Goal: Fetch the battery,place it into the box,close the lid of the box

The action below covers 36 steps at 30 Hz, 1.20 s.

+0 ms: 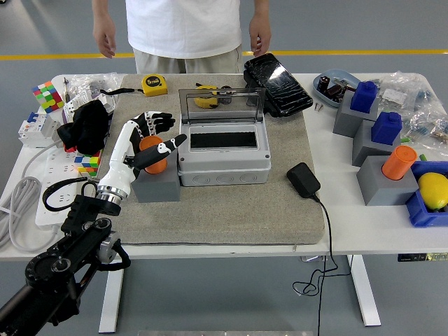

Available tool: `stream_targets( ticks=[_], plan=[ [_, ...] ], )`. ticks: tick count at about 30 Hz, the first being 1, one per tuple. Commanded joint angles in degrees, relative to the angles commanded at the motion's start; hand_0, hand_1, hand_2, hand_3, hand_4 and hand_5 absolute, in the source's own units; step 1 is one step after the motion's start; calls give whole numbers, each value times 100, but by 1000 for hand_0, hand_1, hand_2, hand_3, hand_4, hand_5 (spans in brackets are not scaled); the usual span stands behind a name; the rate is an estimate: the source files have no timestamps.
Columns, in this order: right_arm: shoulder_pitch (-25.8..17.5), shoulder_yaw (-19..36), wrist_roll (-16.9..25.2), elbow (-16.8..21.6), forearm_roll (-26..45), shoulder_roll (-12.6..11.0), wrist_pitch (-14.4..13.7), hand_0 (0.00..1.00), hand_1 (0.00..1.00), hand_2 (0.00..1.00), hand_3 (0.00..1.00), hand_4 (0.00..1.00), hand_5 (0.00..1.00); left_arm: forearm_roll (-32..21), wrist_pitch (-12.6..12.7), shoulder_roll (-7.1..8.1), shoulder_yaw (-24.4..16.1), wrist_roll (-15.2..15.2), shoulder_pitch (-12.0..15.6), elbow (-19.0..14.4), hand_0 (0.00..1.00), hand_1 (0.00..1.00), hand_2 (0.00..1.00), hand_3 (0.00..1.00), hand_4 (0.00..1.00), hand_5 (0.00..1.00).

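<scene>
The battery, an orange cylinder, stands upright in a grey block on the grey mat, just left of the box. The grey box has its clear lid standing open and upright at the back. Its dark inside is visible. My left hand is at the battery with its fingers spread open. The thumb points toward the box over the battery's top, and the other fingers fan out behind it. The hand holds nothing. My right arm is out of view.
A person stands at the far side, hands hanging. A yellow tape measure and a black case lie behind the box, and a black adapter lies to its right. Grey blocks with blue and orange pieces stand at the right.
</scene>
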Motion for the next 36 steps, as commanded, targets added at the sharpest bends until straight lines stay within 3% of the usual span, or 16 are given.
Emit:
stream_targets(
  ticks=[7,18,19,24,25,30,31,36],
  plan=[
    [3,8,9,2,-3,-1,-4,565,593,569,543,918,478,5,3,17,51,5,-27,23,477,477,466,484,998,2],
    [-14,17,21,0,-2,10,-7,564,593,569,542,918,477,-66,40,-17,171,-78,-27,124,457,459,453,474,998,2],
    [-15,20,23,1,-3,12,-7,561,592,568,542,918,478,-78,50,-23,190,-95,-27,135,342,379,400,437,938,2],
    [-18,11,22,-1,5,15,-6,561,592,568,542,918,478,-121,101,-72,249,-162,-45,187,342,379,400,437,938,2],
    [-16,17,23,-1,5,15,-6,562,592,567,542,918,478,-134,116,-84,266,-178,-62,215,206,298,322,370,806,2],
    [-11,30,25,0,7,14,-9,562,592,567,542,918,478,-163,156,-118,307,-226,-116,306,206,298,322,370,806,2],
    [-12,34,26,1,5,13,-10,563,592,568,541,918,477,-177,161,-125,311,-240,-126,323,111,172,219,309,680,2],
    [-13,25,31,1,8,16,-11,563,592,568,541,918,477,-237,206,-173,330,-324,-182,411,111,172,219,309,680,2]
  ],
)
